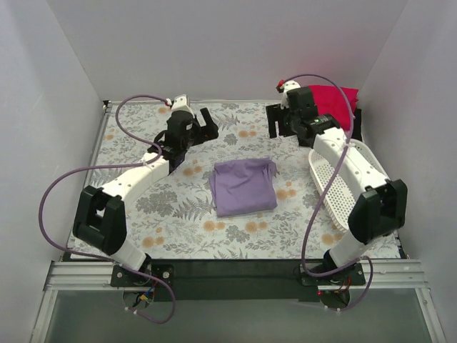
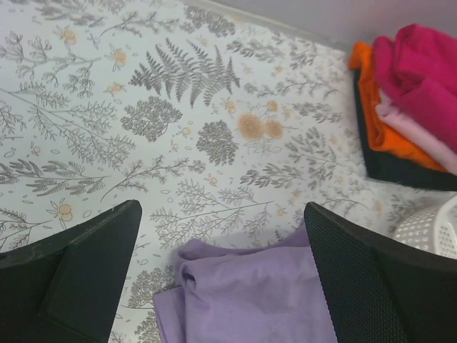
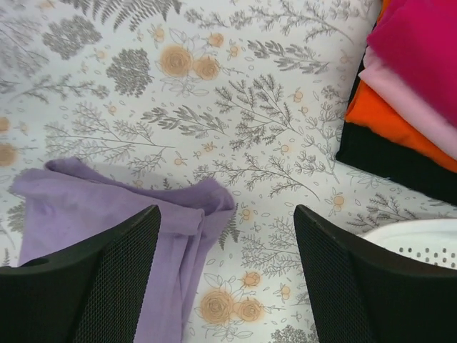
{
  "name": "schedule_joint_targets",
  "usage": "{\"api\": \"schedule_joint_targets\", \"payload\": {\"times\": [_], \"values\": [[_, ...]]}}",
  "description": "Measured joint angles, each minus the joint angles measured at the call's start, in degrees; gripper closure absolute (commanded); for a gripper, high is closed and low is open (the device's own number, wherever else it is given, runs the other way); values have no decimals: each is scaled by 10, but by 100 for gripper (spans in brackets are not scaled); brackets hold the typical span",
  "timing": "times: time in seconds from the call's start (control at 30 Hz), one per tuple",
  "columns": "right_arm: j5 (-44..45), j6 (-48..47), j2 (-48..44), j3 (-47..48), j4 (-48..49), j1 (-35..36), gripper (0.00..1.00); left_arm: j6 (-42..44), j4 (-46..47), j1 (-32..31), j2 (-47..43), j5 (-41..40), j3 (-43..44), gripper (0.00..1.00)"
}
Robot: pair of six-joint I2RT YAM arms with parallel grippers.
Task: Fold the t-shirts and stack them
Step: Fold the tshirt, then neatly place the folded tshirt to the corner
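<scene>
The folded lavender shirt (image 1: 244, 187) lies mid-table, and the stack of shirts (image 1: 335, 100) sits at one o'clock, behind the basket (image 1: 328, 180). From above the stack's magenta top and some of the black layer show; the wrist cameras reveal pink, orange and black layers beneath. The left gripper (image 2: 221, 211) and right gripper (image 3: 227, 211) are released, jaws spread, grasping nothing

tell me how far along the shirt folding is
Done: four folded shirts stacked in the far right corner, magenta on top. The purple shirt looks folded, lying in the middle of the table. In hand: nothing; the left gripper and right gripper are both open and empty. Remaining: move the purple shirt onto the stack.
</scene>
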Motion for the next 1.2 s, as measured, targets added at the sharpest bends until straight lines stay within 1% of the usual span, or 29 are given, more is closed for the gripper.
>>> {"api": "schedule_joint_targets", "payload": {"times": [0.03, 0.1, 0.23, 0.33, 0.43, 0.53, 0.63, 0.87, 1.2], "values": [[1, 0, -21, -6, 5, 0, 28, 2, 0, 1, -13, 1, 0, 9], [-6, 3, -64, -29, 17, 1, 25, 2, 5, 0, -34, 12, -3, 9], [-47, 17, -130, -120, 52, 1, 20, -7, 40, -9, -48, 78, -50, 9], [-92, 35, -148, -201, 72, 0, 17, -17, 49, -29, -43, 118, -93, 9], [-140, 55, -154, -269, 88, -4, 15, -24, 51, -57, -29, 148, -109, 9], [-181, 72, -165, -317, 109, -14, 13, -31, 64, -79, -17, 172, -116, 9], [-216, 85, -175, -356, 140, -27, 13, -41, 82, -83, 2, 190, -128, 10], [-279, 109, -159, -425, 207, -51, 13, -53, 90, -83, 83, 186, -150, 11], [-334, 121, -82, -445, 285, -56, 15, -61, 124, -84, 97, 174, -152, 11]]}}
